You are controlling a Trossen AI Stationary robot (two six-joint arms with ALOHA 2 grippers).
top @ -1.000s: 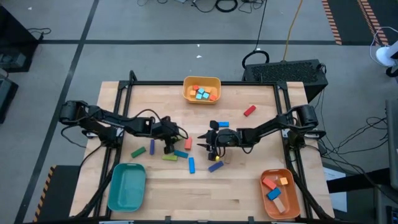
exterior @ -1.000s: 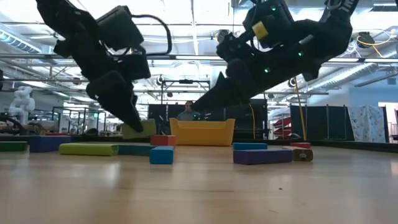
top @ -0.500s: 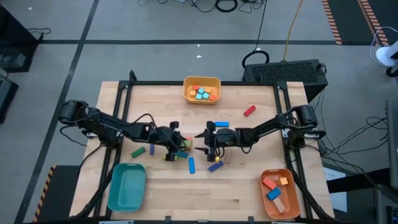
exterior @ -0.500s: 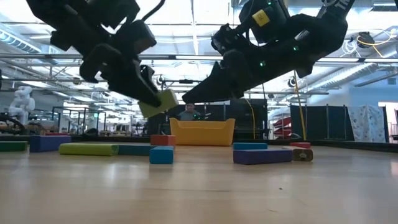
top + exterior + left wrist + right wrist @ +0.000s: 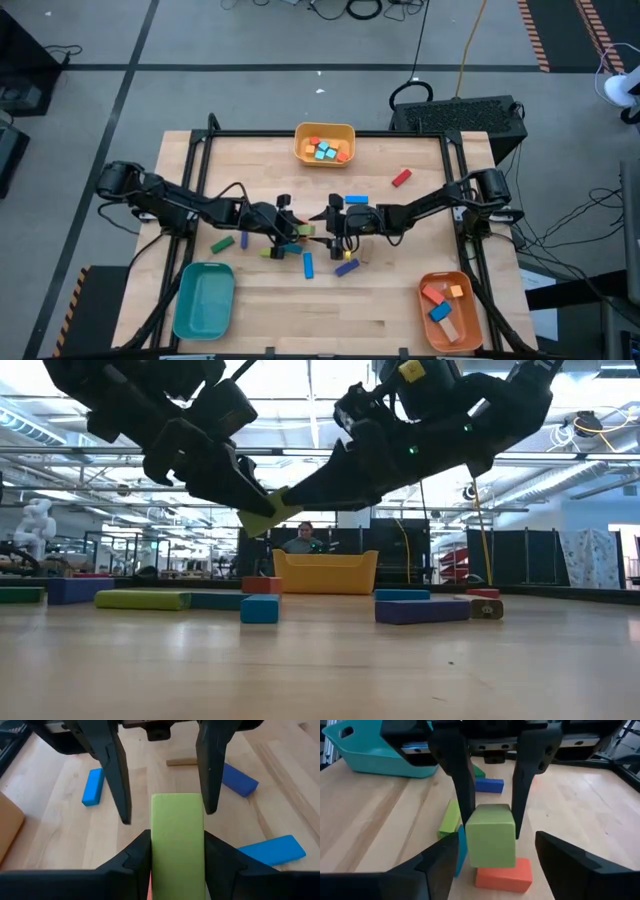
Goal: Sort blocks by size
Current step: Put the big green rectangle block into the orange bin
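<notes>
**Green brick held mid-table between two grippers**

The left gripper [image 5: 296, 231] clamps a light green brick [image 5: 177, 840] above the table [image 5: 400, 300] centre, lifted clear of the wood. The right gripper [image 5: 322, 222] faces it from 3 o'clock, fingers [image 5: 560, 865] spread wide on either side of the brick's end, not touching it.

Open wood lies toward 6 o'clock, between the teal tray [image 5: 203, 299] at 7 o'clock and the orange tray [image 5: 449, 310] at 5 o'clock; the 10 and 2 o'clock corners are also bare. The yellow tray [image 5: 324, 143] sits at the 12 o'clock edge.

Loose pieces cluster under the grippers: in the high view one red block [image 5: 401, 178] near 2 o'clock, three blue bars, one purple, two green. The yellow tray holds about five small cubes, the orange tray about four pieces, and the teal tray shows none.
</notes>
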